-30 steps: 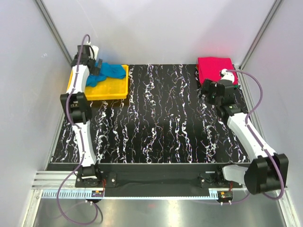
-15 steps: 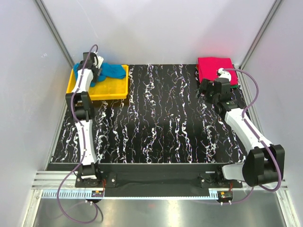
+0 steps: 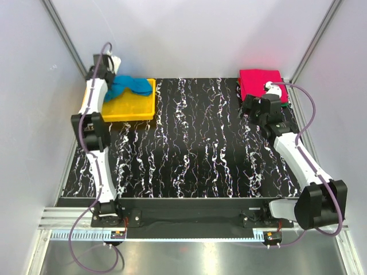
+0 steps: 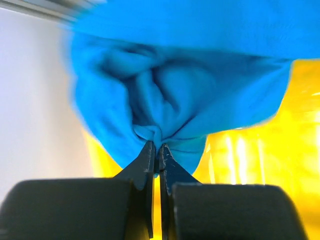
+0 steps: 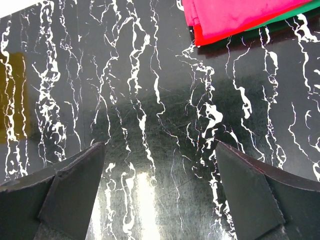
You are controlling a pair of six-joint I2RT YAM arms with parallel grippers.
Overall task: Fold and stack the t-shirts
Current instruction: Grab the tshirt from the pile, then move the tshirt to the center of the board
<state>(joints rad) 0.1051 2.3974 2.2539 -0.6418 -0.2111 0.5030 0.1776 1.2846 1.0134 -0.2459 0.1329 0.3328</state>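
Pinching a fold of teal t-shirt (image 4: pixel 190 90) w/ L gripper (image 4: pixel 156 148), over far-left of yellow tray (image 3: pixel 135 109). Since 0.5 s ago, swung back left, tugging cloth along: looks like pickup underway, 0 folds done. Holding R gripper (image 5: pixel 159 150) spread, empty, near pink t-shirt (image 5: pixel 235 12) stacked on green t-shirt (image 5: pixel 300 11).

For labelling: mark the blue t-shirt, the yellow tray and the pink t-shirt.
blue t-shirt (image 3: pixel 131 86): top external view, middle of the bunched cloth.
yellow tray (image 3: pixel 133 107): top external view, bare floor.
pink t-shirt (image 3: pixel 258 80): top external view, centre of its top face.
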